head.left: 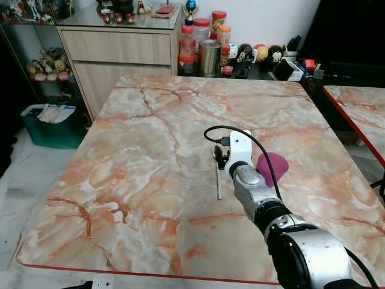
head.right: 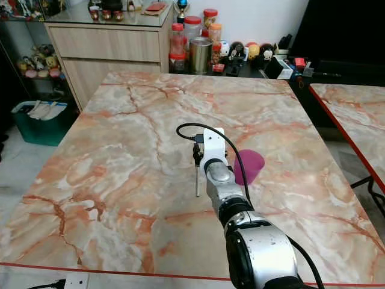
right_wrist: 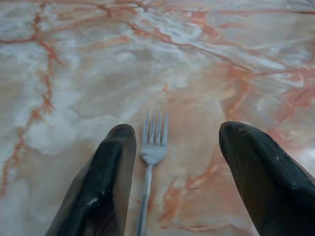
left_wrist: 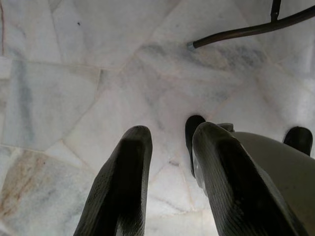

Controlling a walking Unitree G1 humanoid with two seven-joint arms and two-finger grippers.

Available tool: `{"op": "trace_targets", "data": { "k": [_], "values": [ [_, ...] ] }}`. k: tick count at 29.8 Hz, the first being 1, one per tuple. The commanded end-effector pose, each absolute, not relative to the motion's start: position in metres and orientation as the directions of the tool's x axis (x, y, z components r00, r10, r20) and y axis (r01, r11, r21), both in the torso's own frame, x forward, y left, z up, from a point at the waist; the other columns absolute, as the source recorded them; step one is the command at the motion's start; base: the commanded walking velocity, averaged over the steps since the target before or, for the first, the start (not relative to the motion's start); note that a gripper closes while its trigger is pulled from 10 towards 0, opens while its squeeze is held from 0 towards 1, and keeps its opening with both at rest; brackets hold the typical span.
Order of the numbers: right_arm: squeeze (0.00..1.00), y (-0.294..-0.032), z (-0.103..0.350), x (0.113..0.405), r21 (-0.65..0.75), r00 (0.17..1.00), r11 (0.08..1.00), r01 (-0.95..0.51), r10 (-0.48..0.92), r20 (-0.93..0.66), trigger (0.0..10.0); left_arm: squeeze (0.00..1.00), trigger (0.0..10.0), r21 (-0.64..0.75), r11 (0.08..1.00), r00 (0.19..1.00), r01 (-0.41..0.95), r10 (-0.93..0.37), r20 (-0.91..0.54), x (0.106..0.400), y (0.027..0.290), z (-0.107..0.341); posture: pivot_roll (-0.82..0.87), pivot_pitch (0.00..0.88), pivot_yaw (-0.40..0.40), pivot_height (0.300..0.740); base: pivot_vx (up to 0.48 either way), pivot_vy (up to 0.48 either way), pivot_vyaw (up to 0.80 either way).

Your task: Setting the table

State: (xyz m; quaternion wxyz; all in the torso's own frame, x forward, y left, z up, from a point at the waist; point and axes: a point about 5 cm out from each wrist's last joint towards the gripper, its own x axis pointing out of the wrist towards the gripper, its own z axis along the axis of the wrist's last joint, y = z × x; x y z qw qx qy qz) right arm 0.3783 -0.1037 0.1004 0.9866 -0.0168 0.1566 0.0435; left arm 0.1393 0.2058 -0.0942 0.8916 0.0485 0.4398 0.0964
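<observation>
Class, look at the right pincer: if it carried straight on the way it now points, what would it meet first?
Probably the fork, lying flat on the marble table between the open fingers of the right pincer; depth is hard to judge.

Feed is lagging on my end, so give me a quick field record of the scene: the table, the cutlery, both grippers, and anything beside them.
surface: marble-pattern table with a red edge
fork: fork lies flat on the table, tines pointing away from the robot
right gripper: right gripper open, low over the table, one finger on each side of the fork handle, not gripping it
left gripper: left gripper hangs idle over the pale tiled floor
beside fork: magenta plate to the fork's right, partly hidden by the right arm
</observation>
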Motion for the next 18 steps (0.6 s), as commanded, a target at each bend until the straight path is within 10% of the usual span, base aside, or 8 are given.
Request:
{"op": "trace_targets", "data": {
  "k": [1, 18],
  "values": [
    [0.0, -0.106, 0.099, 0.378, -0.019, 0.941, 0.995, -0.094, 0.082, -0.329, 10.0, 0.0, 10.0, 0.126, 0.988, 0.477, -0.084, 0.151, -0.866, 0.101, 0.182, -0.111, 0.03, 0.111, -0.143, 0.74, 0.0, 0.0, 0.0],
    [0.0, -0.089, 0.1, 0.377, 0.022, 0.929, 0.983, -0.185, 0.182, -0.321, 10.0, 0.0, 10.0, 0.125, 0.986, 0.478, -0.109, 0.163, -0.863, 0.086, 0.177, -0.113, 0.06, 0.188, -0.192, 0.74, 0.0, 0.0, 0.0]
  ]
}}
